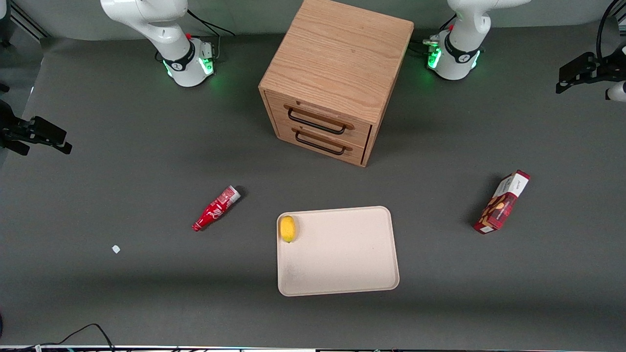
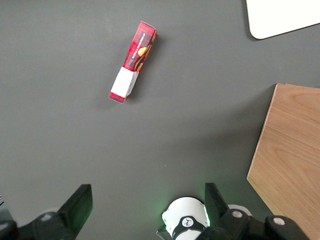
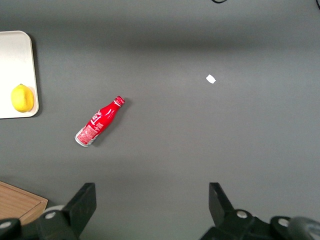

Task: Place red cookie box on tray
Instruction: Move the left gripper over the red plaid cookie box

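The red cookie box (image 1: pixel 501 202) lies flat on the grey table toward the working arm's end, its white end panel pointing away from the front camera. It also shows in the left wrist view (image 2: pixel 133 62). The beige tray (image 1: pixel 342 259) lies mid-table, nearer the front camera than the cabinet, well apart from the box; one corner (image 2: pixel 280 17) shows in the left wrist view. My left gripper (image 2: pixel 145 207) is open and empty. It hangs high above its own arm's base (image 2: pixel 186 222), far from the box. It is at the right edge of the front view.
A yellow lemon (image 1: pixel 287 228) lies in the tray by its rim. A small red bottle (image 1: pixel 215 208) lies on the table toward the parked arm's end, with a white scrap (image 1: pixel 116 249) farther that way. The wooden two-drawer cabinet (image 1: pixel 337 73) stands between the arm bases.
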Action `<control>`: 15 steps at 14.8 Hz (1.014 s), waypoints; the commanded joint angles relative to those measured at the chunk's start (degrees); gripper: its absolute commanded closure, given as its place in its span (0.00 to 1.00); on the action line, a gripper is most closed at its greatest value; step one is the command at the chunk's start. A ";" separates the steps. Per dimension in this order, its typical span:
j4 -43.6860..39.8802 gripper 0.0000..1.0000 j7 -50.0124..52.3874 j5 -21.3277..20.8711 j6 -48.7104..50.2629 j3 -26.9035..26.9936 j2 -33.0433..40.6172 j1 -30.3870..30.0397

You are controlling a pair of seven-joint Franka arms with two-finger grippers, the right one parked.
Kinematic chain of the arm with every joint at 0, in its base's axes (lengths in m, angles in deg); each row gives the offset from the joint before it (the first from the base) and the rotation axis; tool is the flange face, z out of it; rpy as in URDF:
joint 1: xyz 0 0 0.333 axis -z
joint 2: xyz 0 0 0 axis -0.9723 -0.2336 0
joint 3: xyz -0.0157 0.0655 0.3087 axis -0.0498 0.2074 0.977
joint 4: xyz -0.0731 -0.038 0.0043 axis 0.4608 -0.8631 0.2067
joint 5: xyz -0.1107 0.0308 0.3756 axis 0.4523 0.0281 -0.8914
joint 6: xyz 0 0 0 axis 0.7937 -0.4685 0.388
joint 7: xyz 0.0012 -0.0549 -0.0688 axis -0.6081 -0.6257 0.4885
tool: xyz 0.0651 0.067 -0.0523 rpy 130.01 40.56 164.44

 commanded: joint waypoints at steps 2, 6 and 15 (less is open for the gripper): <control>-6.05 0.00 -5.45 -0.51 0.39 1.30 -3.93 -0.38; -9.67 0.00 -23.27 -0.51 -3.19 6.32 -12.44 -0.47; 8.84 0.00 -35.27 5.91 -26.63 7.91 -22.66 -0.47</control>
